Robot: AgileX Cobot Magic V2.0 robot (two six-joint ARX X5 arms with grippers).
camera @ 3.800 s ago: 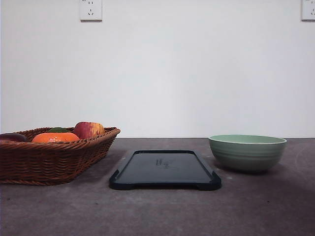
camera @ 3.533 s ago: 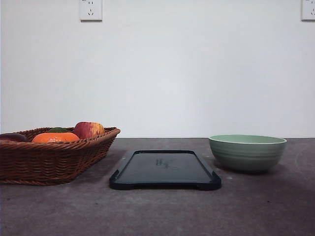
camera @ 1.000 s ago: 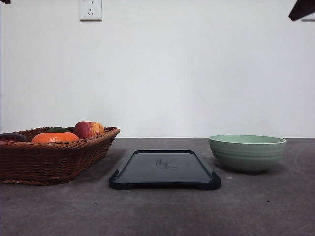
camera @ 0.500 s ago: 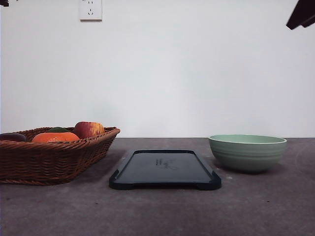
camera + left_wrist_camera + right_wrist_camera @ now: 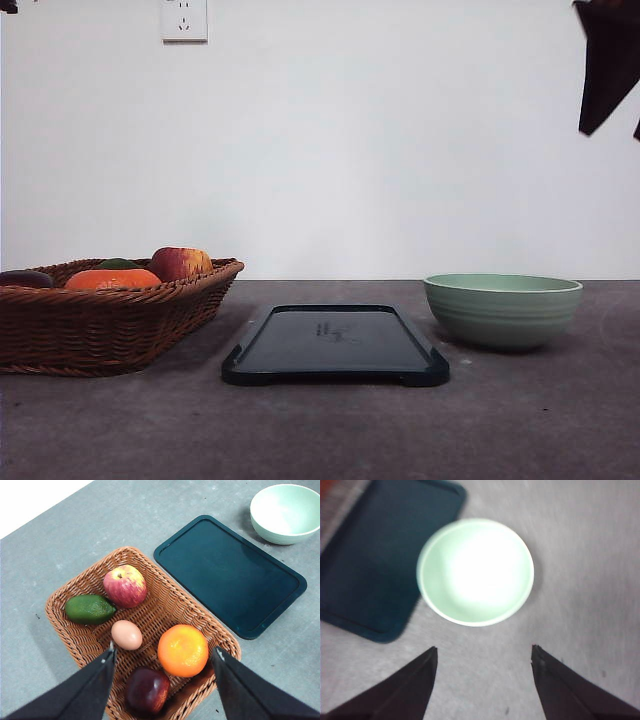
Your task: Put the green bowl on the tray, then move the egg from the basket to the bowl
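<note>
**Bowl on the tabletop, egg in the basket**

The green bowl (image 5: 503, 310) stands near the tabletop's (image 5: 320, 430) right edge, beside the empty tray (image 5: 336, 343). The egg (image 5: 126, 634) lies in the basket (image 5: 70, 630) by the left edge. Right end effector (image 5: 484, 652) hangs spread wide above the bowl; left end effector (image 5: 162, 655) gapes over the basket.

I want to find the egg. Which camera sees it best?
The left wrist view: it looks down into the basket, so the whole egg shows, lying between the avocado, apple and orange. From the front view, the basket wall and fruit hide it. The right wrist view looks at the green bowl instead.
</note>
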